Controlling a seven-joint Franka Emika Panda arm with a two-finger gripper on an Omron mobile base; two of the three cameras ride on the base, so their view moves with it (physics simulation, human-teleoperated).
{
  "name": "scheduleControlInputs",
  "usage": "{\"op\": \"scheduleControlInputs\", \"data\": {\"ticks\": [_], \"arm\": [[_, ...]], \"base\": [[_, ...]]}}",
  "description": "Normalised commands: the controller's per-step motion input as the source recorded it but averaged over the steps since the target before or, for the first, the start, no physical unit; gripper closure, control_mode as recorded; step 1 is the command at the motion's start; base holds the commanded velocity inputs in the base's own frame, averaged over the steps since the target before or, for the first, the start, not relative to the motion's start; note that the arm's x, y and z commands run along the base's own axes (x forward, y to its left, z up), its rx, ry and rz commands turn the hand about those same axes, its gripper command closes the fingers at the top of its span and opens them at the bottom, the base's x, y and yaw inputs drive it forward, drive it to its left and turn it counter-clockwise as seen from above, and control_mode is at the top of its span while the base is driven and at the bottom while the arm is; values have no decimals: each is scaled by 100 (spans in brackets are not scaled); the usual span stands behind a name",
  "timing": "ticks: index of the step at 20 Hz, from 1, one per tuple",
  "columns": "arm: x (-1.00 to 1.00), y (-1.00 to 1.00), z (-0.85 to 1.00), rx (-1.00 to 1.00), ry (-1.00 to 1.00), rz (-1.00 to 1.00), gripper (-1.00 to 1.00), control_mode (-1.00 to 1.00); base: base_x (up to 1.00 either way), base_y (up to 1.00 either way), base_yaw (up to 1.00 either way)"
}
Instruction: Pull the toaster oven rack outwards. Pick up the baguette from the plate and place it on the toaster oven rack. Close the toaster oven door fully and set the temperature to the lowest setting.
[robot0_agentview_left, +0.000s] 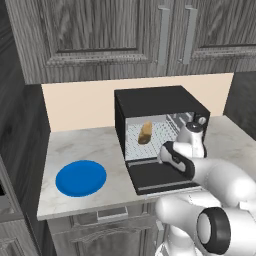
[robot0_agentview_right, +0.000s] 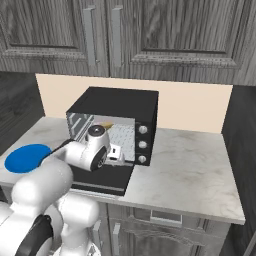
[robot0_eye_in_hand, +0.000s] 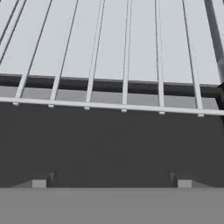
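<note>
The baguette (robot0_agentview_left: 145, 133) already sits on the toaster oven rack (robot0_eye_in_hand: 113, 57), inside. My gripper (robot0_eye_in_hand: 111, 183) has its fingers wide apart above the toaster oven door (robot0_agentview_left: 157, 176). I should push the rack back into the oven first.

Even, soft, slightly blurry rendered light

Hand view: toaster oven rack (robot0_eye_in_hand: 124, 52) spans the upper half, thin silver bars running away from the camera, joined by a cross bar along the near edge. Dark toaster oven door (robot0_eye_in_hand: 109, 144) lies flat just below that edge. Two finger tips (robot0_eye_in_hand: 41, 181) of the gripper (robot0_eye_in_hand: 111, 183) stand wide apart, nothing between them.
</note>
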Motion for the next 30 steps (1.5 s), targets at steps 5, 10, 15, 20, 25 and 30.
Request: {"op": "scheduleControlInputs", "data": {"ticks": [5, 10, 15, 20, 25, 30], "arm": [[14, 0, -20, 0, 6, 0, -100, -100], [29, 0, -1, 0, 0, 0, -100, -100], [42, 0, 0, 0, 0, 0, -100, -100], [39, 0, 0, 0, -1, 0, -100, -100], [38, 0, 0, 0, -1, 0, -100, -100], [36, 0, 0, 0, -6, 0, -100, -100]], "base": [[0, 0, 0], [0, 0, 0], [0, 0, 0], [0, 0, 0], [0, 0, 0], [0, 0, 0]]}}
